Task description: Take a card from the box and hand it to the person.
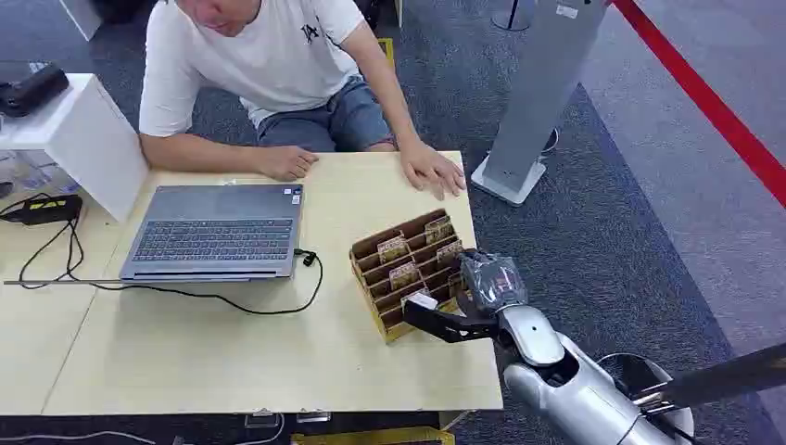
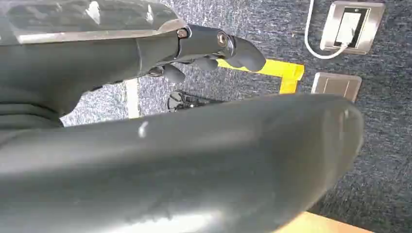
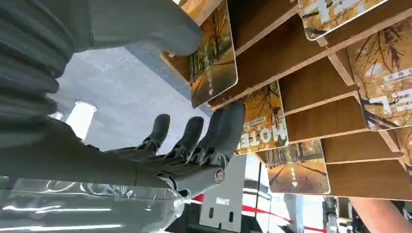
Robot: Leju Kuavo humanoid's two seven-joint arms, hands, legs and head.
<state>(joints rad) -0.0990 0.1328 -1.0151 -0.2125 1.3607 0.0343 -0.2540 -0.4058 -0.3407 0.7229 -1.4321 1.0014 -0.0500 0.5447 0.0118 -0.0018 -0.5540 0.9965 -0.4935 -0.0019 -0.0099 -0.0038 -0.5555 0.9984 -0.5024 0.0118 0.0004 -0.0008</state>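
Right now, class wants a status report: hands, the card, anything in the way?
Right hand at the card box, thumb and fingers either side of a card, grip unconfirmed. Left hand hanging, holding nothing. Person's hand rests on table beyond box. Nothing blocking.

Box right of laptop (both on table).

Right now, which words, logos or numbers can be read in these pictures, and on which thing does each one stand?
"JA"-like black logo: on the person's white T-shirt, not sure.
"MOTIV"-like white letters, turned: on a card in the wooden box, partly hidden.
Other cards' print, the laptop keys and stickers, the grey stand's label: too small or blurred.
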